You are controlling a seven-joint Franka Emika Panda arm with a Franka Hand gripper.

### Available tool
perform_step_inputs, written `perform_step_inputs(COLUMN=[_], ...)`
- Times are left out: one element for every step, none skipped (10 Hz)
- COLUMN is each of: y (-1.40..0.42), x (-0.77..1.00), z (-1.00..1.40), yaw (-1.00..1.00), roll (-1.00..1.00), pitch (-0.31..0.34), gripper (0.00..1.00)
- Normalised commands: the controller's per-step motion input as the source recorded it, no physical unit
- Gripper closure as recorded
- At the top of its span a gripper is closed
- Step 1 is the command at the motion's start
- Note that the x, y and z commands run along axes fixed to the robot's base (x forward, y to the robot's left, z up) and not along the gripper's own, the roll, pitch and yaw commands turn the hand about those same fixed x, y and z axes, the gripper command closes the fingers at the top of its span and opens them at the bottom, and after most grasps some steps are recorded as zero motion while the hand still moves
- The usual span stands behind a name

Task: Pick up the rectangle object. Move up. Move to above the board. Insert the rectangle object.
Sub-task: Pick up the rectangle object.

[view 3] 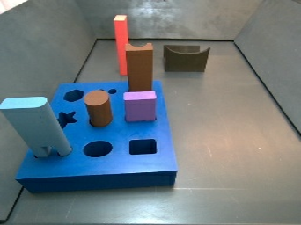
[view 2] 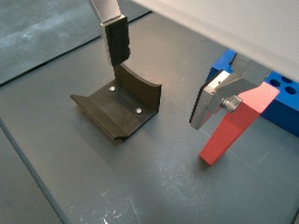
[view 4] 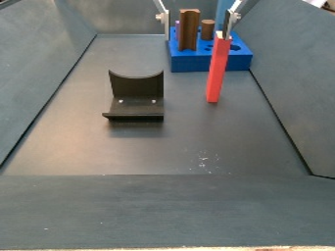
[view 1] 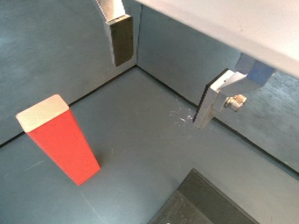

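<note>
The rectangle object (view 3: 121,44) is a tall red-orange bar. It stands upright on the floor just off the board's edge, and shows in both wrist views (view 1: 61,140) (view 2: 228,131) and in a side view (view 4: 217,69). The board (view 3: 118,167) is a thick blue block with shaped holes; its corner shows in a wrist view (view 2: 281,103). My gripper (view 2: 163,72) is open and empty, raised above the floor. The bar stands outside the jaws, beside one finger (view 2: 208,103). In a side view only the fingertips (view 4: 233,12) show at the frame's top.
On the board stand a brown block (view 3: 140,66), a purple cube (view 3: 141,105), a brown cylinder (view 3: 97,110) and a pale blue piece (view 3: 35,127). The dark fixture (view 4: 135,95) stands on the floor near the bar. Grey walls surround the floor.
</note>
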Motion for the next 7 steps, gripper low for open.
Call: perform_step_inputs(y=[-0.22,-0.63,-0.79,-0.62,-0.46,-0.24,-0.22], x=[-0.01,-0.20,-0.41,-0.50,-0.57,-0.61,-0.41], z=[-0.13,-0.43,-0.50,-0.36,-0.23,-0.13,-0.09], yaw=[0.00,0.10,0.18,0.15,0.04,0.00,0.00], roll=[0.00,0.00,0.00,0.00,0.00,0.00,0.00], pitch=[-0.053,-0.106,-0.111,-0.084,-0.056,-0.007,-0.019], gripper=[0.00,0.00,0.00,0.00,0.00,0.00,0.00])
